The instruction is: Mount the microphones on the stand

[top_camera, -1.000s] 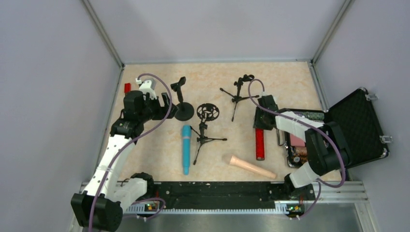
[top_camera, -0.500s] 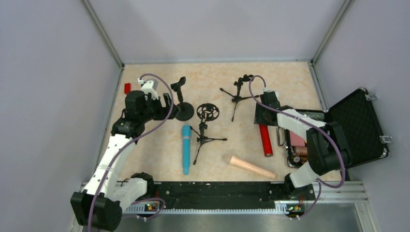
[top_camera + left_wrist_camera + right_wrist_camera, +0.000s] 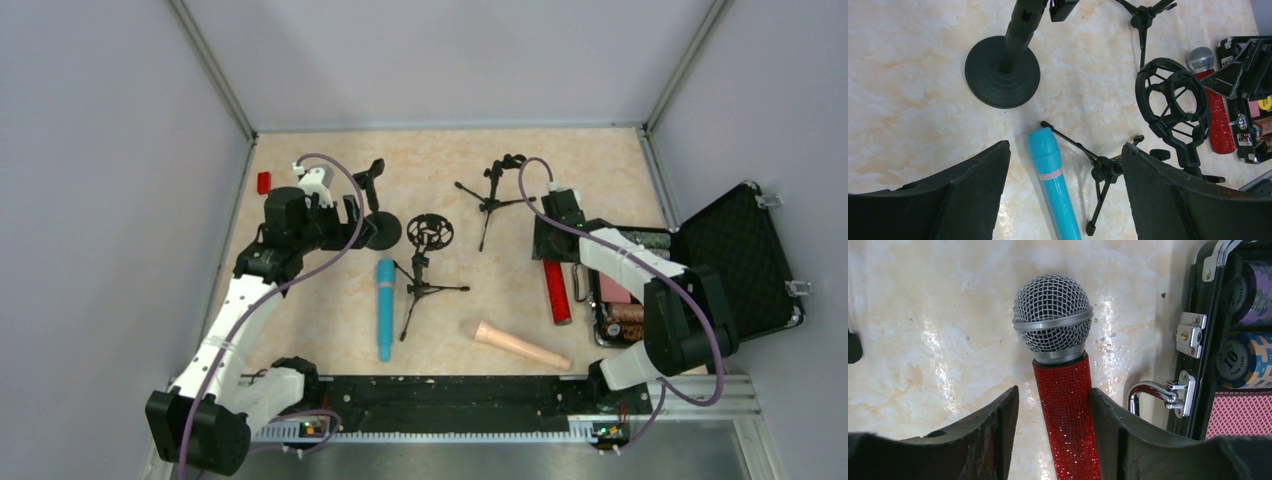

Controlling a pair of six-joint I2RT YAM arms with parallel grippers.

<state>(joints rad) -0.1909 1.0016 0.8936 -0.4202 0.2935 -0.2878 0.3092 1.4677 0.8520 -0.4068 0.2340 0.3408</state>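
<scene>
The glittery red microphone (image 3: 558, 292) lies on the table beside the case, with its silver mesh head (image 3: 1053, 312) pointing away. My right gripper (image 3: 553, 245) is open and straddles its red body (image 3: 1063, 415). The right finger touches the body and there is a gap on the left. The light-blue microphone (image 3: 385, 308) lies flat. My left gripper (image 3: 1065, 147) is open above its head (image 3: 1045, 145). The peach-beige microphone (image 3: 520, 345) lies near the front. There are three stands: a round-base stand (image 3: 380, 230), a shock-mount tripod (image 3: 428, 250) and a small tripod (image 3: 490, 195).
An open black case (image 3: 740, 250) holding poker chips (image 3: 1248, 360) sits at the right, and its chrome handle (image 3: 1153, 392) is close to my right finger. A small red object (image 3: 263, 182) lies at the far left. Grey walls enclose the table.
My right gripper shifted right toward the case, and the red microphone moved right and tilted with it. My left gripper moved slightly right toward the round-base stand.
</scene>
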